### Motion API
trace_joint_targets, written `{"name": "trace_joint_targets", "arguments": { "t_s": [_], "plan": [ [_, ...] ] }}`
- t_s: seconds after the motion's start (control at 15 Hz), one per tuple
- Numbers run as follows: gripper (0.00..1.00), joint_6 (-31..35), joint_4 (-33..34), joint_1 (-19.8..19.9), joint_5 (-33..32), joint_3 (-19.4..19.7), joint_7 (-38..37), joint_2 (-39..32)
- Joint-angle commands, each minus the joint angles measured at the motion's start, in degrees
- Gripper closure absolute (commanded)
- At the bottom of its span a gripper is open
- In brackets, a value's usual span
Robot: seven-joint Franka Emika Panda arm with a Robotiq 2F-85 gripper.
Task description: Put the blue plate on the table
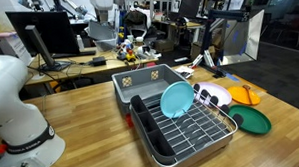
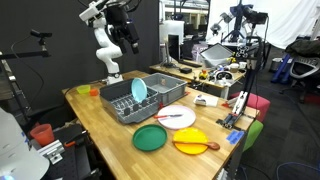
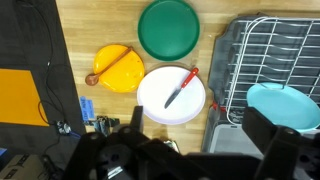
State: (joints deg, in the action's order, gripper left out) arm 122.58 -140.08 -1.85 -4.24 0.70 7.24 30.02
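Observation:
The blue plate [image 1: 175, 98] stands on edge in the wire dish rack beside the grey bin [image 1: 130, 86]. It also shows in an exterior view [image 2: 139, 90] and at the right edge of the wrist view [image 3: 287, 105]. The wooden table [image 2: 100, 128] carries the bin. My gripper [image 2: 128, 38] hangs high above the table, well above the bin and apart from the plate. In the wrist view its dark fingers [image 3: 200, 150] are spread wide with nothing between them.
A dark green plate [image 3: 168, 28], an orange plate [image 3: 120, 68] with a spoon, and a white plate [image 3: 170, 95] with a red-handled knife lie on the table beside the bin. A red cup [image 2: 41, 133] stands near the table edge.

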Motion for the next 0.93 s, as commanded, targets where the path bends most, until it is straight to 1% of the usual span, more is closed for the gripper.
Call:
{"name": "trace_joint_targets", "arguments": {
  "t_s": [0.0,0.47,0.6,0.87],
  "plan": [
    [0.0,-0.1,0.1,0.1,0.1,0.0,0.0,0.0],
    [0.0,-0.1,0.1,0.1,0.1,0.0,0.0,0.0],
    [0.0,1.7,-0.5,-0.8,-0.3,-0.9,0.4,-0.5],
    [0.0,9.1,-2.8,-3.8,-1.3,-4.4,0.5,-2.3]
  ]
}}
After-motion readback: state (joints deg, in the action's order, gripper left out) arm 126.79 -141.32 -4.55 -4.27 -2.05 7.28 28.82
